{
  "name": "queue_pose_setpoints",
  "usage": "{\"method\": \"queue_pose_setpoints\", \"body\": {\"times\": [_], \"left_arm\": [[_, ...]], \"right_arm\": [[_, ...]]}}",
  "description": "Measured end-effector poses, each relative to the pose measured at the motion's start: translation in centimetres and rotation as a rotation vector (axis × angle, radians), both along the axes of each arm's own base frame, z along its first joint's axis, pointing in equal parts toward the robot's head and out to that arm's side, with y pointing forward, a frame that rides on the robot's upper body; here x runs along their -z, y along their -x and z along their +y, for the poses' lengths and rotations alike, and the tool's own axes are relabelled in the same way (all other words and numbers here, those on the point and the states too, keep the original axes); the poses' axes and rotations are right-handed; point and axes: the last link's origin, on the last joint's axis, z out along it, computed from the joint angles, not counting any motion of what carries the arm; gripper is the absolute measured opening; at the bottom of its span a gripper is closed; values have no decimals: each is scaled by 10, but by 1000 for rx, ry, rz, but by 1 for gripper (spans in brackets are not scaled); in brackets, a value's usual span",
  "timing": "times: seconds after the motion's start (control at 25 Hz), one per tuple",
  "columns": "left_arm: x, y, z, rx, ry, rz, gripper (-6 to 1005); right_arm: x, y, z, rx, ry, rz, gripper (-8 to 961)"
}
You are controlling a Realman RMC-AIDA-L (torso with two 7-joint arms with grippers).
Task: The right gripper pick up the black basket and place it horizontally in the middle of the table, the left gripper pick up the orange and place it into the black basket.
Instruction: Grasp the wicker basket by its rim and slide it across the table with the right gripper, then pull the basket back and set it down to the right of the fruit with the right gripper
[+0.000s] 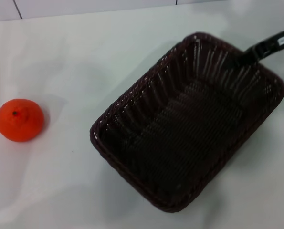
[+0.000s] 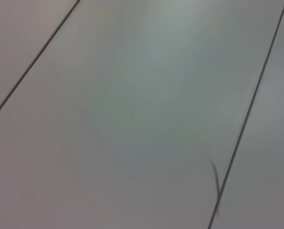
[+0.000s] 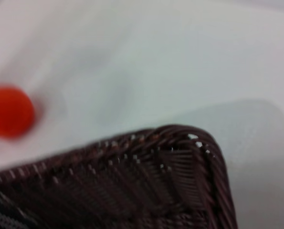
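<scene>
Right gripper (image 1: 270, 45) reaches in from the far right edge of the head view, a slim black arm end w/ a small white label, its tip meeting the far rim of the black basket (image 1: 189, 121). Fingers are hidden where they meet the weave, so can't tell if they are apart or clamped on the rim. Basket sits on the white table (image 1: 84, 62), right of centre, open side up. Its long axis runs diagonally, from the near-left corner to the far-right corner by the arm, not square to the table's edges. Orange (image 1: 20, 119) rests at the left edge, stem dot up, well apart from the basket, w/ bare tabletop between them.

Left wrist view: only pale surface crossed by thin dark seam lines (image 2: 249, 117); no left gripper, no fruit, no basket in shot.

Right wrist view: close on one rounded corner of the basket (image 3: 180, 162), braided rim and slatted wall filling the nearer part of the shot. Beyond it lies white table (image 3: 180, 62), and the orange (image 3: 9, 111) shows as a soft blur, apart from the rim. Own fingers not seen here.
</scene>
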Motion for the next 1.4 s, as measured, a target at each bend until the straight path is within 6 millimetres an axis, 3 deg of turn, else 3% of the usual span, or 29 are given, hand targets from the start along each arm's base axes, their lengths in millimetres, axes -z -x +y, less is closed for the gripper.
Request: {"method": "queue_pose_setpoints", "body": {"times": [0.12, 0.32, 0.68, 1.16, 1.4], "left_arm": [[0, 1, 0, -4, 2, -1, 746], [0, 1, 1, -6, 4, -1, 744], [2, -1, 8, -7, 21, 0, 742], [2, 3, 12, -32, 36, 7, 739], [1, 2, 13, -29, 35, 12, 737]], "right_arm": [[-20, -16, -6, 100, -69, 142, 206], [-24, -32, -13, 214, -109, 223, 206], [6, -39, -22, 374, -143, 393, 205], [13, -47, -27, 531, -199, 560, 206], [27, -58, -31, 646, -279, 634, 205]]}}
